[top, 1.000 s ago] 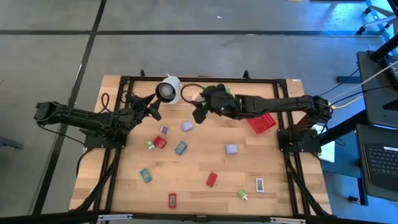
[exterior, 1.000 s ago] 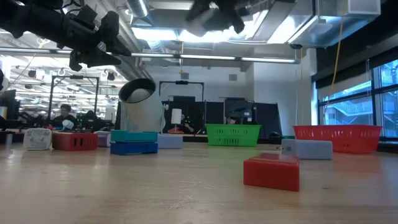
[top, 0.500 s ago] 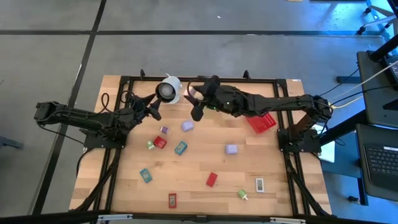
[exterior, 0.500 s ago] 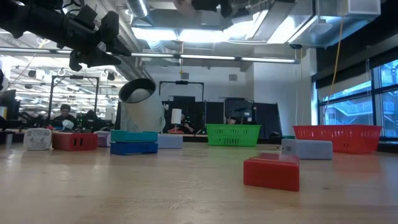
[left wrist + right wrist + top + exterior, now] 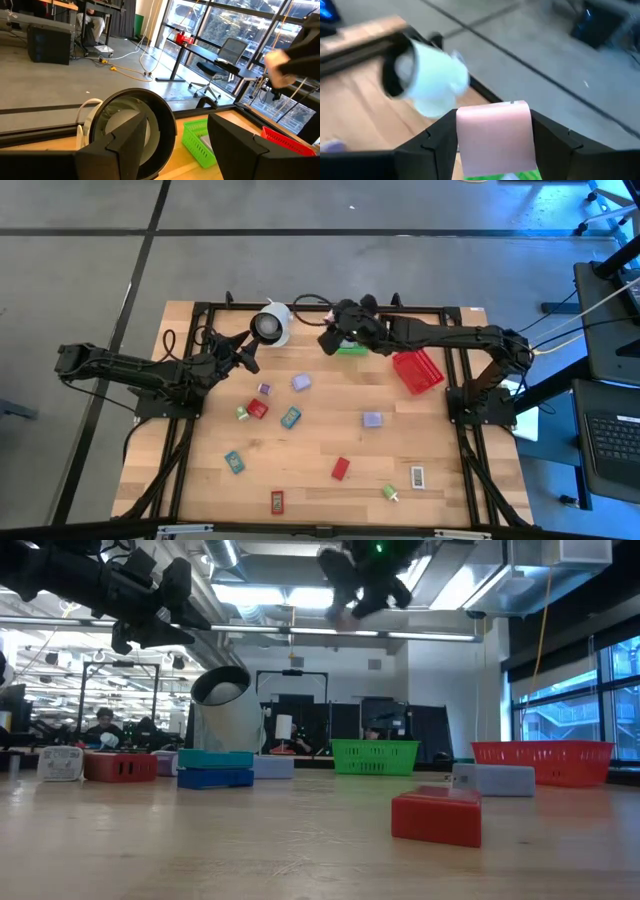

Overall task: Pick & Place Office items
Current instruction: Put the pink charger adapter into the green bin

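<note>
Right gripper (image 5: 329, 340): raised above the table's far edge, over the green basket (image 5: 351, 348). Fingers closed on a pink packet (image 5: 495, 137), which sits squarely between both pads.

Left gripper (image 5: 246, 352): at 7 o'clock from the white container (image 5: 272, 324), fingers spread, holding nothing.

Remaining office items: scattered over the table (image 5: 320, 440), including a lavender block (image 5: 301, 382) and a red block (image 5: 341, 469).

Red basket (image 5: 418, 371): at 4 o'clock from the green basket.
</note>
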Controlling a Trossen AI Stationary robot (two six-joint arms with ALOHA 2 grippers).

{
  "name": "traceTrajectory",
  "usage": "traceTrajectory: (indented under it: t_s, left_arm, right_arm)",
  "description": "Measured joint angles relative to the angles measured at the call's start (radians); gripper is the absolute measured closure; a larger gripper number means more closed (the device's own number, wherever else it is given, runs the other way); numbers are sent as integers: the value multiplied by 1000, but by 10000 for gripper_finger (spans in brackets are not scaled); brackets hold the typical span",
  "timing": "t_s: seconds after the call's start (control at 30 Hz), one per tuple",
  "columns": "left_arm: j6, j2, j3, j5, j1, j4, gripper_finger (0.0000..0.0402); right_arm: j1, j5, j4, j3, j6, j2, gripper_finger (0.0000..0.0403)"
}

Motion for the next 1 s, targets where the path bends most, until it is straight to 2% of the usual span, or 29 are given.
traceTrajectory:
  t_s: [0.2,0.33,0.47,0.6,0.7,1.0]
  left_arm:
    - [0,0,0,0,0,0,194]
    - [0,0,0,0,0,0,194]
    - [0,0,0,0,0,0,194]
    - [0,0,0,0,0,0,194]
    - [0,0,0,0,0,0,194]
    - [0,0,0,0,0,0,194]
  right_arm:
    - [-59,0,11,-159,94,1,197]
    - [-114,-5,101,-283,209,2,197]
    - [-169,-5,186,-341,282,5,197]
    - [-210,-9,205,-379,272,47,196]
    - [-230,-68,207,-389,322,89,196]
    - [-234,-113,277,-389,313,163,196]
